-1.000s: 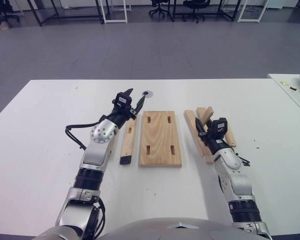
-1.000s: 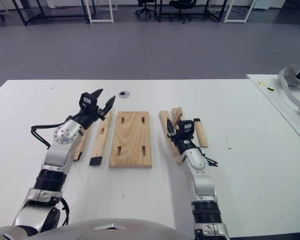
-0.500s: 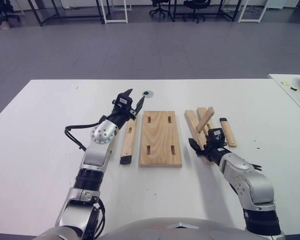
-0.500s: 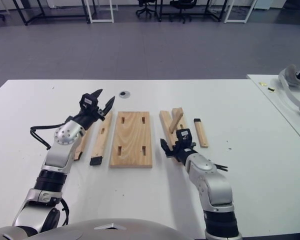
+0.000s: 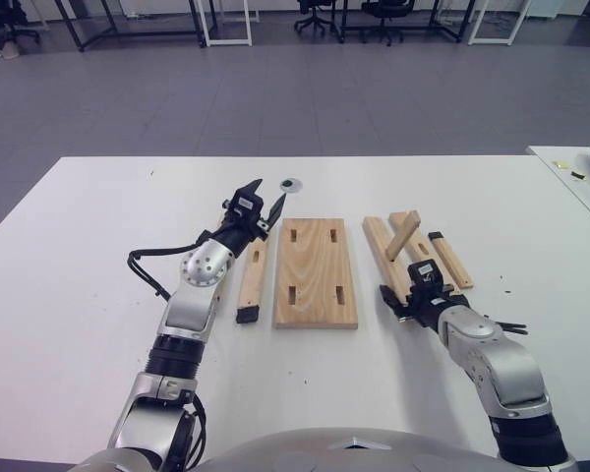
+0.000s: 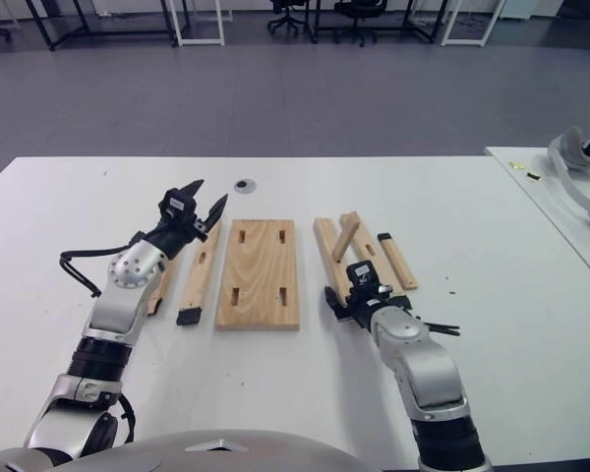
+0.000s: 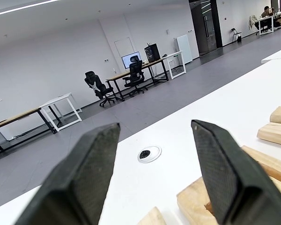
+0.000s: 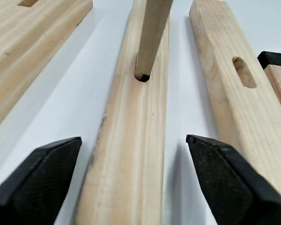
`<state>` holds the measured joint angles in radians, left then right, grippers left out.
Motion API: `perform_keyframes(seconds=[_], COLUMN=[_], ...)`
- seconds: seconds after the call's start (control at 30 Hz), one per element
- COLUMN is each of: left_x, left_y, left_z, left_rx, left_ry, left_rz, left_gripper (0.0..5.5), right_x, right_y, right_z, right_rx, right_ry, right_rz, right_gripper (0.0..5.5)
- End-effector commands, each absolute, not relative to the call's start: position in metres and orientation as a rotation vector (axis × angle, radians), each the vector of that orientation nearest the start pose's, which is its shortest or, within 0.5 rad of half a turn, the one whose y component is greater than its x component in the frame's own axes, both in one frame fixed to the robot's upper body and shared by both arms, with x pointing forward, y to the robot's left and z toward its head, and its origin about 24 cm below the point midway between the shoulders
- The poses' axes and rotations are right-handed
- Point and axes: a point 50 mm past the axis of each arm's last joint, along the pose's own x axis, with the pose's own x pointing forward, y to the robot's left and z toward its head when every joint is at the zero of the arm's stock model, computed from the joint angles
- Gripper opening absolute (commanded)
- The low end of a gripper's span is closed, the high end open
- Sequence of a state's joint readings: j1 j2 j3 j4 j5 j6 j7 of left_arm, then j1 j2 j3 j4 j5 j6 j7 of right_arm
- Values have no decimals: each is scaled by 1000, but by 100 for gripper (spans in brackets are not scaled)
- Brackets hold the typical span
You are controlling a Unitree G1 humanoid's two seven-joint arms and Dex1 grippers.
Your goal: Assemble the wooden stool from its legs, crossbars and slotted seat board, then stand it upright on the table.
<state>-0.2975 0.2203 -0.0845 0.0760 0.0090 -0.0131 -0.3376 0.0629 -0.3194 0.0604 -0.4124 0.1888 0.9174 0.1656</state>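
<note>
2 head eyes share the whole table (image 5: 79,246) from above; 2 wrist cameras look forward, close.

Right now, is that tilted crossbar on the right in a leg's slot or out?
In. The crossbar has its lower end inside the slot of the leg, and it leans upward from there.

Slotted seat board (image 5: 316,273): pale honey wood with lengthwise grain streaks — the slots read darker.
Leg by the left arm (image 5: 253,277): same light wood, with a black cap on its near end.
Far-right leg (image 5: 450,259): light wood, black cap on its far end.
Crossbar (image 5: 405,234): tan wood.
Table (image 5: 79,295): plain white.
Cable grommet (image 5: 291,183): grey ring, dark centre.
Left gripper (image 5: 267,192): matte black — pads (image 7: 225,173) finely stippled.
Right gripper (image 8: 133,187): black, same fine stipple.
</note>
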Motion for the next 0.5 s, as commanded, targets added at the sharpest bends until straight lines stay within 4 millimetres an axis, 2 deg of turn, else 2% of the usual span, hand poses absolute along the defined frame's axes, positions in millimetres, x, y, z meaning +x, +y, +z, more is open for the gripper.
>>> perform_keyframes(seconds=[0.03,0.23,0.33,0.4,0.5], left_x=[302,304,305,306,309], left_y=[136,136,135,135,138], left_z=[103,100,96,96,100], left_rx=[300,284,191,57,-427], left_ry=[-190,-172,-123,-91,-11], left_rz=[-460,-458,-456,-453,-496], left_gripper=[277,277,277,277,277], right_x=[216,218,223,232,247], right_y=[-174,-178,-182,-183,-186], right_z=[33,28,28,36,55], right_rx=[-23,-103,-153,-198,-229], right_ry=[643,643,610,517,310], right_rz=[221,216,235,288,424], right_gripper=[383,265,207,207,207])
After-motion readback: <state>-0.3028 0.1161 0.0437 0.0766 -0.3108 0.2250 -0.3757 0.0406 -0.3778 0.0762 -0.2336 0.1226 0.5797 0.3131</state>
